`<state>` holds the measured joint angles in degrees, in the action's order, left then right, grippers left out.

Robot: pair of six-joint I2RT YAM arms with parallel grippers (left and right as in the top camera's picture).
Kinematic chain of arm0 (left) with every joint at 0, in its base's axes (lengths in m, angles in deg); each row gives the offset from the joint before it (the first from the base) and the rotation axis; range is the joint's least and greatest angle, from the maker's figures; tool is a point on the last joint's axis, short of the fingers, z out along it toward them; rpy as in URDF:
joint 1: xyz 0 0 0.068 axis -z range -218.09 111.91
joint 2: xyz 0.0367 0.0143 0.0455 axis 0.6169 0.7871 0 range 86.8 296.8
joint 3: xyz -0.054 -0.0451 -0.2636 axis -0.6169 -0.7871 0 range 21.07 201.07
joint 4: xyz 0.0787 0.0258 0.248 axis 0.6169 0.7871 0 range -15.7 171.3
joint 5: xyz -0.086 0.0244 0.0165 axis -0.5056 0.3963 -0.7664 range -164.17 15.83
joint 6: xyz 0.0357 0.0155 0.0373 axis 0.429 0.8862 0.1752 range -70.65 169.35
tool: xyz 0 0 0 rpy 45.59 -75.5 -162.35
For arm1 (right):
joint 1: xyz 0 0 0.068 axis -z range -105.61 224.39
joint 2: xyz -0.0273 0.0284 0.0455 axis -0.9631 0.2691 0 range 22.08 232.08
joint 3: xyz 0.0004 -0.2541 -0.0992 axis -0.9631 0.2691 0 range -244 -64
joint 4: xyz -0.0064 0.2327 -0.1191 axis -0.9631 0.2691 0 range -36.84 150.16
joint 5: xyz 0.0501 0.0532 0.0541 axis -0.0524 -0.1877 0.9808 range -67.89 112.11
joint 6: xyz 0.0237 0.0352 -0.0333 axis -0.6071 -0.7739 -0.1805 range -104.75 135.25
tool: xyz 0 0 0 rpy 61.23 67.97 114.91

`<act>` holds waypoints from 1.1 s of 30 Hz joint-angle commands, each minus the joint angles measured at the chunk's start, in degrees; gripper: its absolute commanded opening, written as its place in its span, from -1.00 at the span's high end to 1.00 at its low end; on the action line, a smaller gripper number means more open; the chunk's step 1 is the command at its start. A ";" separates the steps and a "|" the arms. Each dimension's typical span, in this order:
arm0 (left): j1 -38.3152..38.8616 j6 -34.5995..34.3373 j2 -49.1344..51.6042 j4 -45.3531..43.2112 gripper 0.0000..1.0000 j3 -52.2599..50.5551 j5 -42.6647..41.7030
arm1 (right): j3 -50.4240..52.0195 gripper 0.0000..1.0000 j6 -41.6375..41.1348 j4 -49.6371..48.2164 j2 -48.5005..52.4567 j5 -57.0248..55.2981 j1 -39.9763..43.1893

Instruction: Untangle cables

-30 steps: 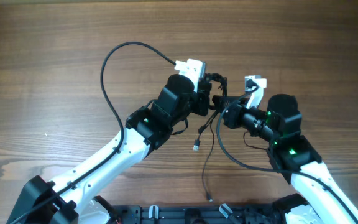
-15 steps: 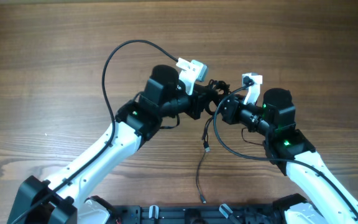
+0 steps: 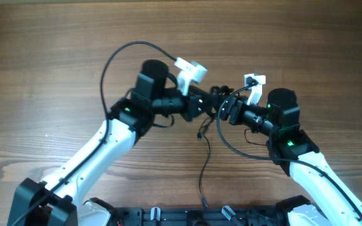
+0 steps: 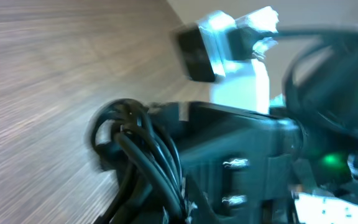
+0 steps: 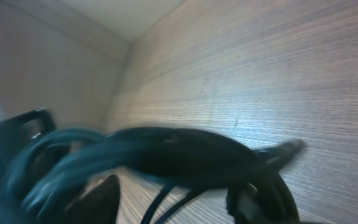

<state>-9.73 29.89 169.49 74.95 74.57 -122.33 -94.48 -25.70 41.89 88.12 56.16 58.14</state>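
Observation:
The cables (image 3: 216, 94) are a small tangle of thin black cords held above the wooden table between my two grippers. One loose cord (image 3: 203, 169) trails from the tangle toward the front edge. My left gripper (image 3: 206, 104) is shut on the tangle, and in the left wrist view the bunched cables (image 4: 135, 143) run into its jaws (image 4: 179, 208). My right gripper (image 3: 224, 113) is just right of the tangle. In the right wrist view its fingers (image 5: 104, 196) stand apart around the blurred cables (image 5: 166, 152), and thin strands hang between them.
A thick black arm cable (image 3: 105, 69) loops out to the left of the left arm. Another thick cable (image 3: 231, 150) curves under the right arm. White camera mounts (image 3: 190, 68) sit above each wrist. A black rail (image 3: 187, 216) lines the front edge.
My right gripper has opened from shut. The left arm has swung left and turned its wrist, still holding the tangle. The hanging cord's plug end has risen toward the grippers.

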 commanded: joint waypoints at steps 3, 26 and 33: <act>-9.90 -7.50 -1.05 2.21 0.92 0.15 -3.89 | -0.59 -0.61 0.26 0.85 -2.78 9.20 4.07; -13.75 -13.73 -0.98 2.14 0.92 0.15 -24.22 | -0.57 -0.99 17.05 7.26 -1.73 6.05 14.01; -13.73 -14.01 -0.98 2.16 0.92 0.15 -25.97 | -0.57 -0.97 25.66 5.27 -1.20 17.07 13.86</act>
<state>-23.39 14.74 169.49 77.39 74.54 -145.54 -94.79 -4.76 47.51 86.59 68.55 72.08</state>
